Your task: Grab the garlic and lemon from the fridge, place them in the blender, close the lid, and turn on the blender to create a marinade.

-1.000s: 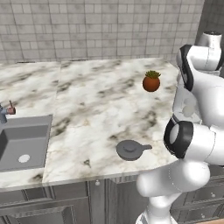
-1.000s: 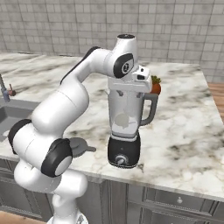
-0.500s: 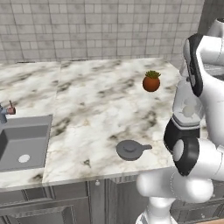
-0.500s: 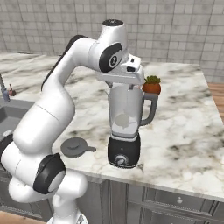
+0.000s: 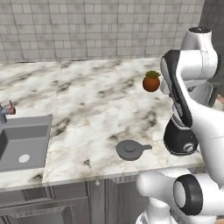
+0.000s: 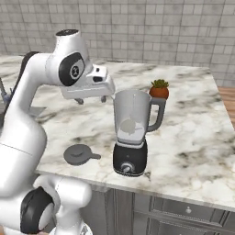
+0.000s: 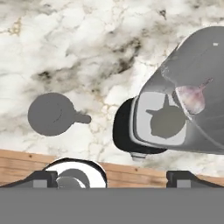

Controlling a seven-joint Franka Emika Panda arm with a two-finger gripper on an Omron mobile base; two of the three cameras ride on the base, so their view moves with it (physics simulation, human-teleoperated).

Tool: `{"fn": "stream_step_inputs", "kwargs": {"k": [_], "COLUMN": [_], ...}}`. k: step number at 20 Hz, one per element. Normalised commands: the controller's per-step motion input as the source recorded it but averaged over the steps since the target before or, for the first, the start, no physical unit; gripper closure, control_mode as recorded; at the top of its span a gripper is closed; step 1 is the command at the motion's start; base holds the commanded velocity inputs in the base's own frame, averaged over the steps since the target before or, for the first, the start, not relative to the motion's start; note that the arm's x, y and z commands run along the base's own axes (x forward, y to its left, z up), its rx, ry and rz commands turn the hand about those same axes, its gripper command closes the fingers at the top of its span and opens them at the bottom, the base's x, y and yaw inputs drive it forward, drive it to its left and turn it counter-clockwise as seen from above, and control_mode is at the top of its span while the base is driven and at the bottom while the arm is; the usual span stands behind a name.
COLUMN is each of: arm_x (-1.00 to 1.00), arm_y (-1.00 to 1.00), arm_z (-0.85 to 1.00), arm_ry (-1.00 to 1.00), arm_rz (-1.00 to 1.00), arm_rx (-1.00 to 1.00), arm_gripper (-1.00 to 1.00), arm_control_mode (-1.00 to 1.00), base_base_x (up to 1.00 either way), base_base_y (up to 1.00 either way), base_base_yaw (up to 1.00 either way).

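- The blender [image 6: 132, 133] stood on the marble bench [image 6: 193, 137], close to the front edge, its clear jar open at the top; a garlic bulb [image 7: 192, 97] lay inside against the jar wall.
- The lid [image 6: 79, 154] lay flat on the bench just left of the blender, apart from it, knob up and tab pointing toward the base.
- The jaws [image 7: 111, 177] were spread wide and empty, held above the bench beside the jar rim, looking down on lid and jar.
- Handling, as judged: the lid looked light, rigid and thin; the raised centre knob offered the surest hold, since the flat disc gives little to pinch at its rim.
- The jar appeared stiff but top-heavy on its base; a sideways knock could tip it.
- Edges and room: open bench lay left of and behind the lid; the front edge ran close by. A potted plant [image 6: 159, 88] stood behind the blender, and a sink [image 5: 22, 142] well off to the left.
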Motion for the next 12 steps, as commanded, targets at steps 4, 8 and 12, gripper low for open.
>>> {"fn": "stream_step_inputs", "kwargs": {"k": [4, 8, 12], "arm_x": [-0.23, 0.0, 0.23], "arm_y": [0.87, 0.46, 0.07], "arm_z": [-0.77, -0.94, -0.99], "arm_ry": [0.01, 0.03, 0.09], "arm_rz": [0.41, 0.48, 0.32], "arm_rx": [-0.1, -0.11, -0.23], "arm_gripper": [-1.0, -1.0, -1.0], "arm_control_mode": [-1.0, -1.0, -1.0], "base_base_x": [0.0, 0.0, 0.0], "base_base_y": [0.0, 0.0, 0.0], "base_base_yaw": [0.0, 0.0, 0.0]}}
